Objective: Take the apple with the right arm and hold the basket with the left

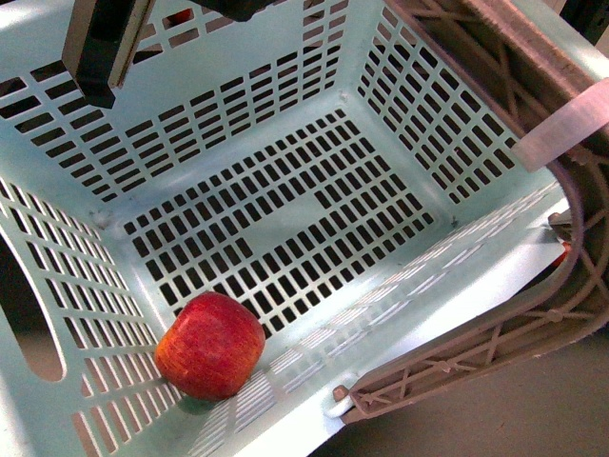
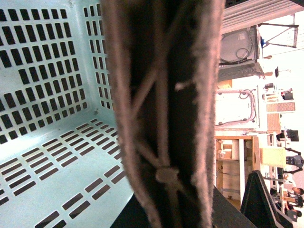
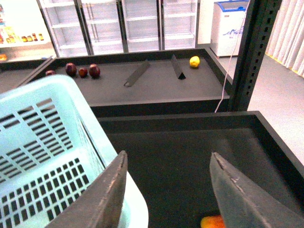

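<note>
Resting on the slotted floor of the large pale mint-green plastic basket, the round red apple with faint yellow-orange streaks lay in the near left corner in the front view, touching the side wall where it met the floor. Nothing gripped the apple. One grey-brown ribbed swing handle with a white band stood above the basket's right rim, and the same handle curved down to its pivot at the near rim.

In the left wrist view a grey-brown handle filled the middle of the picture, very close to the camera, with the basket's slotted walls beside it. The left gripper's jaws could not be made out there, so whether they were clenched on it could not be told.

The right gripper hung outside the basket, just beside its wall, with its jaws spread wide and nothing between them. Beneath it lay a black, raised-edged table, and a small orange fruit showed at the picture's edge near one jaw. On a farther black level sat several dark red fruits and a yellow fruit.
</note>
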You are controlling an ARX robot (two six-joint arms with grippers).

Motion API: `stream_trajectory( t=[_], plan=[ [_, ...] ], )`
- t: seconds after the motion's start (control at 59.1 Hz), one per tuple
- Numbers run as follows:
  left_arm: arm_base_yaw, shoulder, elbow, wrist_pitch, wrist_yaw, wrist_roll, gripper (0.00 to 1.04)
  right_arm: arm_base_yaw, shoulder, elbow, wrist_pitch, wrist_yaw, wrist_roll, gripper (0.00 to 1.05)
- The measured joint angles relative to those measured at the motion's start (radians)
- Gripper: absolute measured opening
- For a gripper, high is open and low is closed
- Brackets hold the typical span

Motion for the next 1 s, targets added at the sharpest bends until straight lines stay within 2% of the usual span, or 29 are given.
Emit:
stream_trajectory(
  t=[0.051, 0.186, 0.998],
  plan=[
    [0.000, 0.000, 0.000, 0.000, 0.002, 0.000, 0.06, -0.053, -0.033, -0.029, -0.003, -0.075, -0.010, 0.24],
    [0.000, 0.000, 0.000, 0.000, 0.001, 0.000, 0.06, -0.085, -0.092, -0.068, -0.018, -0.081, -0.022, 0.02],
    [0.000, 0.000, 0.000, 0.000, 0.000, 0.000, 0.06, -0.087, -0.428, -0.182, -0.217, -0.082, -0.021, 0.02]
  ],
)
